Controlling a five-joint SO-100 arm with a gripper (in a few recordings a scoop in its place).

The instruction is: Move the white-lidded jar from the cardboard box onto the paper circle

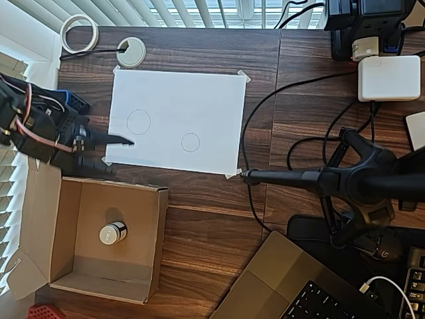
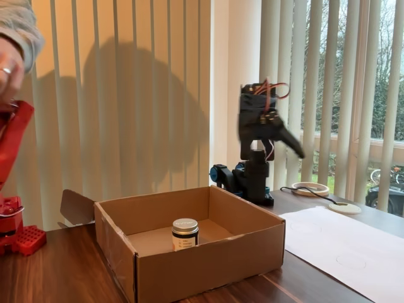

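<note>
A small white-lidded jar [image 1: 113,233] is standing upright on the floor of an open cardboard box [image 1: 151,246], roughly in the middle and touching none of the walls. In the fixed view the jar [image 2: 185,234] is showing a pale lid, dark sides and a light label.

Above the box in the overhead view, a white paper sheet [image 1: 199,106] is lying taped to the dark wooden table [image 1: 212,219]. Two pencil circles are drawn on it: a larger circle [image 1: 138,121] towards the left and the smaller paper circle [image 1: 190,142] towards the right, both bare.

The black robot arm is standing raised beyond the box, well apart from the jar. Its gripper [image 1: 123,141] is pointing over the sheet's left edge, holding nothing, and its fingers are spread wide apart.
</note>
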